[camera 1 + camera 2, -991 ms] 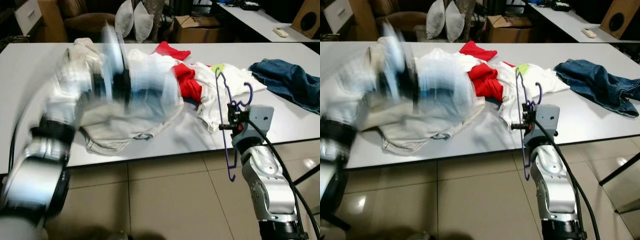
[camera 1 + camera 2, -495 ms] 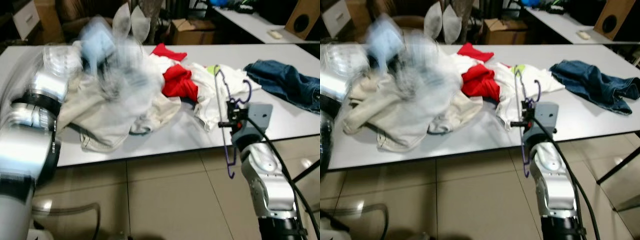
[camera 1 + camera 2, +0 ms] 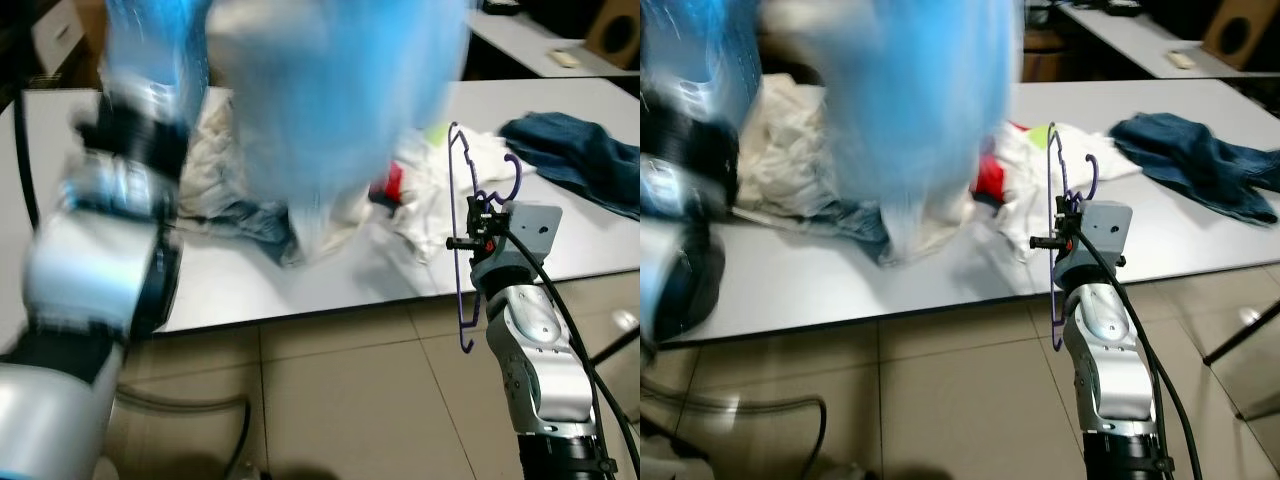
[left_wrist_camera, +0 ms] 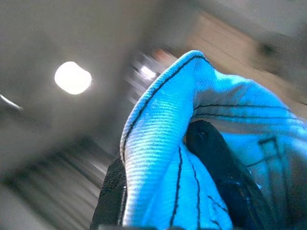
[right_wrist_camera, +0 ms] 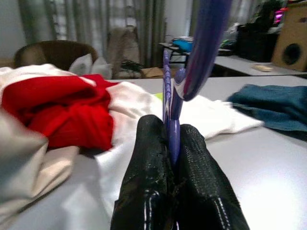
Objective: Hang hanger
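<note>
Two claws are working over the white table [image 3: 240, 290]. On the right, the right claw [image 5: 169, 143] is pinching a purple hanger [image 3: 462, 230] between its pressed-together fingers, holding it upright at the table's near edge, hook pointing up. On the left, the left claw [image 4: 192, 182] is gripping a light blue garment [image 3: 330, 90], raised high and blurred above a heap of white and red clothes [image 3: 1020, 180]. Blue jeans [image 3: 575, 160] are lying at the far right.

Blue garment [image 3: 330, 90] motion-blurred, hides clothes behind on table [image 3: 250, 290]; left arm [image 3: 110, 230] blurred, cut by edge.
</note>
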